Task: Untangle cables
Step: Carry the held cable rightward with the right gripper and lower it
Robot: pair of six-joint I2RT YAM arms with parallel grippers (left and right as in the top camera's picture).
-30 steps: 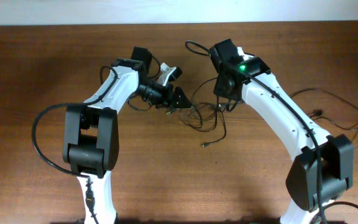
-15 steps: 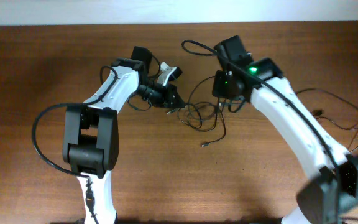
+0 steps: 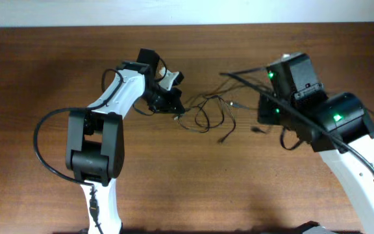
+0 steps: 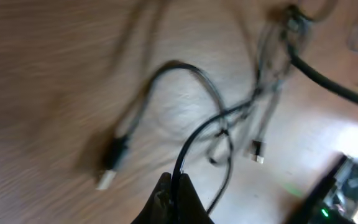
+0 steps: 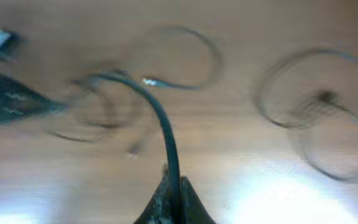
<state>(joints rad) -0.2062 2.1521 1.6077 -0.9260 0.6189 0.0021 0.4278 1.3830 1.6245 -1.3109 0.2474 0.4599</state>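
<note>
The left end effector (image 4: 173, 186) and right end effector (image 5: 174, 185) are clamping the cables (image 3: 203, 112) — light, limp, snag-prone. Gripping clear of where strands cross is looking best.

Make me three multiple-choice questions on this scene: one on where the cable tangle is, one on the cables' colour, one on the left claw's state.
1. Where is the tangle of cables?
A. between the left claw and the right claw
B. at the far left
C. at the near edge

2. What colour are the cables?
A. white
B. black
C. red

3. The left claw is:
A. wide open
B. shut on a cable
C. shut on nothing

Answers:
1 A, the overhead view shows the tangle strung between both claws.
2 B, every cable looks black.
3 B, the left wrist view shows a cable leaving the closed tips.
</note>
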